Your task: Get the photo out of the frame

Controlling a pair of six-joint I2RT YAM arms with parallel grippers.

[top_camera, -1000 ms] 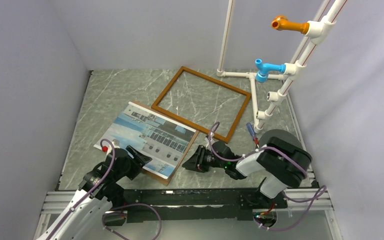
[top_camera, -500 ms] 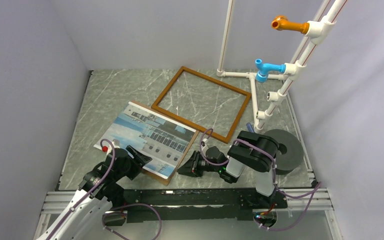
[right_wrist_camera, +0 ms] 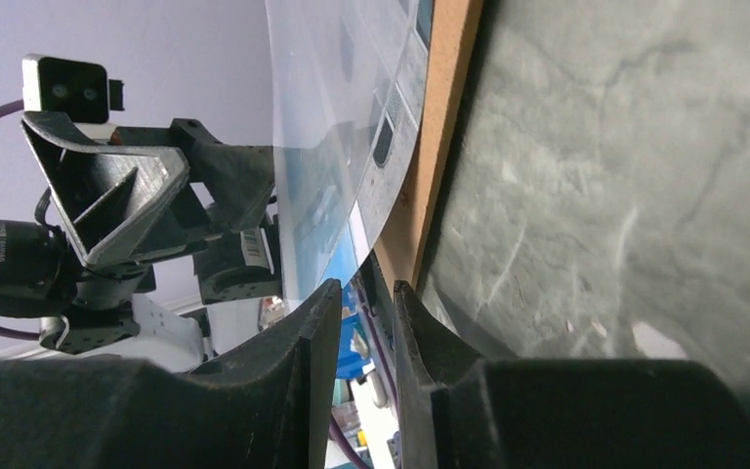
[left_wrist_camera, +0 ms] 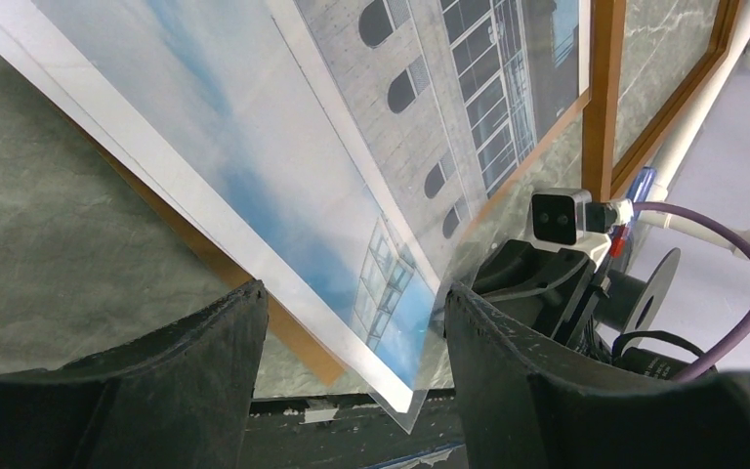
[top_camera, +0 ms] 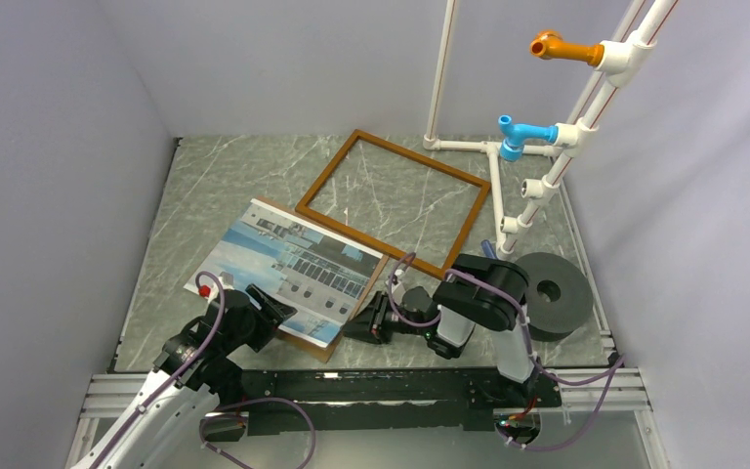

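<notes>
The photo (top_camera: 288, 269), a building under blue sky on a light-brown board, lies flat at the table's near left. A clear sheet (left_wrist_camera: 410, 405) lies over it and bows up at the near corner. The empty reddish-brown frame (top_camera: 395, 200) lies apart behind it. My left gripper (left_wrist_camera: 352, 293) is wide open, and the photo's near corner (left_wrist_camera: 381, 342) sits between its jaws without touching them. My right gripper (right_wrist_camera: 367, 285) is low at the photo's near-right corner (top_camera: 356, 325), its jaws a narrow gap apart. The board's edge (right_wrist_camera: 444, 127) and the sheet (right_wrist_camera: 322, 117) lie just ahead of its tips.
A white pipe stand (top_camera: 547, 181) with a blue fitting (top_camera: 513, 132) and an orange fitting (top_camera: 557, 47) stands at the back right. A black roll (top_camera: 552, 293) lies right of my right arm. Grey walls close in the left, back and right sides.
My right arm has swung left and brought its gripper to the photo's near-right corner, uncovering the black roll. The left arm, photo and frame have not moved.
</notes>
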